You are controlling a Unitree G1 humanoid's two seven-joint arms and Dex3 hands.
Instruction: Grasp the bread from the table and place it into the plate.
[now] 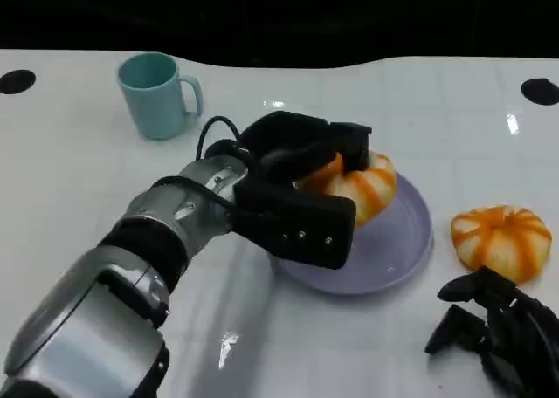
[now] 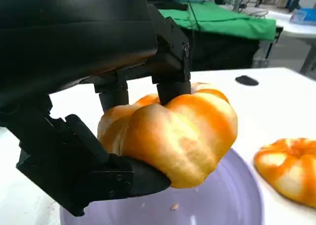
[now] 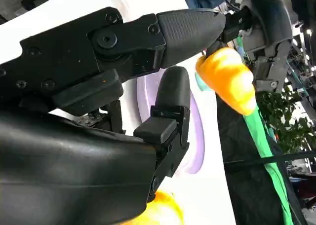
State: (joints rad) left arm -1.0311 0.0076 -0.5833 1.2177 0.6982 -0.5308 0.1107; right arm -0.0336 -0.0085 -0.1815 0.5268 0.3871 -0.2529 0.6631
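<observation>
Holding a round orange-striped bread roll (image 1: pixel 367 187), the left hand (image 1: pixel 297 193) reaches over the purple plate (image 1: pixel 406 250) near the middle of the white table (image 1: pixel 79 180). In the left wrist view, black fingers (image 2: pixel 170 84) press on the top of the bread roll (image 2: pixel 173 133), and the thumb (image 2: pixel 123 178) pushes up from under it. So the roll sits tight between fingers above and thumb below. The roll hangs over the plate (image 2: pixel 237 195), on the side nearer the far edge of the table. I cannot tell if it touches the plate yet.

A second bread roll (image 1: pixel 500 238) lies on the table, just beside the plate, toward the right edge. It shows in the left wrist view too (image 2: pixel 289 168).

The right hand (image 1: pixel 502 328) rests low by the near right corner of the table, close to the second roll but not touching it. Its fingers are bent a little and apart, and they hold nothing.

A light blue mug (image 1: pixel 157 92) stands upright near the far edge of the table, well apart from the plate. Its handle points toward the plate side.
</observation>
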